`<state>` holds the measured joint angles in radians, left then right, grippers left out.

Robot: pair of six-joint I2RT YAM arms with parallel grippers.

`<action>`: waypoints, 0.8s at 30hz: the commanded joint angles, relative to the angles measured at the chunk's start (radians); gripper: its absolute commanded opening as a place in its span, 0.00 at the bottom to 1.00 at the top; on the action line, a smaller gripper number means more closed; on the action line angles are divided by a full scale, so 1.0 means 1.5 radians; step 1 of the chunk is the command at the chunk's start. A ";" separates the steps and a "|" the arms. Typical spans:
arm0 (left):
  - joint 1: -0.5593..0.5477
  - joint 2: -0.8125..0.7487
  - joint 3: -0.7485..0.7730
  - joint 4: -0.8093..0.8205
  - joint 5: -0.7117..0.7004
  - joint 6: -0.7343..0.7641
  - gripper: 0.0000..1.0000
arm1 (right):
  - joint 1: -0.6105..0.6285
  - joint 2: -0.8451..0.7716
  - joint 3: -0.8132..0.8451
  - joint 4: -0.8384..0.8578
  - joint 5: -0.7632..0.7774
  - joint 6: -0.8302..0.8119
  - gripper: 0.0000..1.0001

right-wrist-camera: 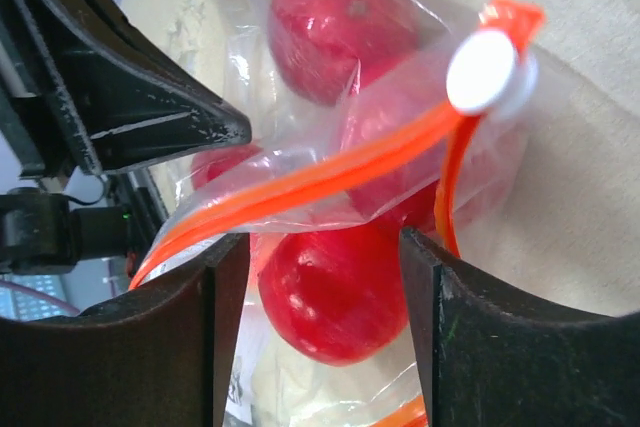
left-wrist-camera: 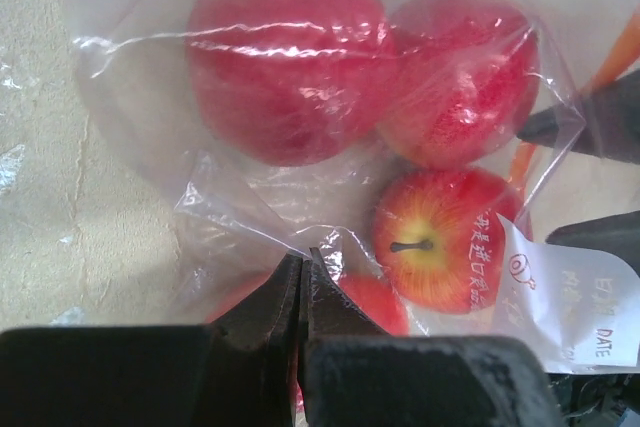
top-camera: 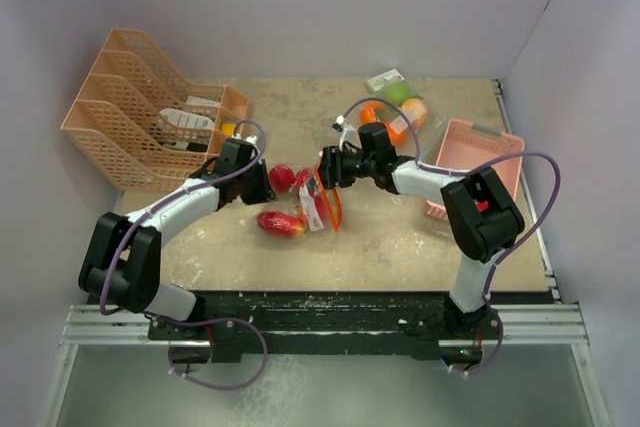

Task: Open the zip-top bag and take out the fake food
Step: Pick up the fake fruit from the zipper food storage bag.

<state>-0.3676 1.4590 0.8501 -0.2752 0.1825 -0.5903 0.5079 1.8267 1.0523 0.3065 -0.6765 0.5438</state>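
Note:
The clear zip-top bag (top-camera: 316, 203) lies mid-table between both arms. It has an orange zip strip (right-wrist-camera: 300, 187) and a white slider (right-wrist-camera: 482, 70). Red apples of the fake food (left-wrist-camera: 285, 57) show through its film, one with a stem (left-wrist-camera: 440, 247). My left gripper (left-wrist-camera: 303, 259) is shut, pinching a fold of the bag's film at the bag's left side (top-camera: 265, 185). My right gripper (right-wrist-camera: 322, 242) stands open at the bag's zip end (top-camera: 322, 169), its fingers either side of a red apple (right-wrist-camera: 335, 297) behind the film. Two red apples lie at the bag's near-left end.
A second bag with orange and green fruit (top-camera: 398, 107) lies at the back right. A pink basket (top-camera: 475, 147) stands by the right edge, close behind the right arm. An orange file rack (top-camera: 140, 112) fills the back left. The left gripper's dark finger (right-wrist-camera: 150, 117) reaches into the right wrist view.

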 commanded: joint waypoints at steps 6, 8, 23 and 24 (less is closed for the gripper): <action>0.002 0.006 -0.011 0.031 0.016 -0.010 0.00 | 0.060 0.008 0.049 -0.190 0.126 -0.162 0.79; 0.002 0.010 -0.013 0.035 0.019 -0.011 0.00 | 0.068 0.003 0.040 -0.199 0.136 -0.171 0.81; 0.002 0.030 -0.002 0.042 0.027 -0.010 0.00 | 0.093 -0.016 0.024 -0.292 0.208 -0.198 0.57; 0.002 0.030 -0.002 0.043 0.027 -0.011 0.00 | 0.087 -0.025 0.027 -0.295 0.213 -0.196 0.57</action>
<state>-0.3676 1.5005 0.8368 -0.2474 0.2134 -0.5919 0.6495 1.8309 1.1046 -0.0139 -0.4530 0.2760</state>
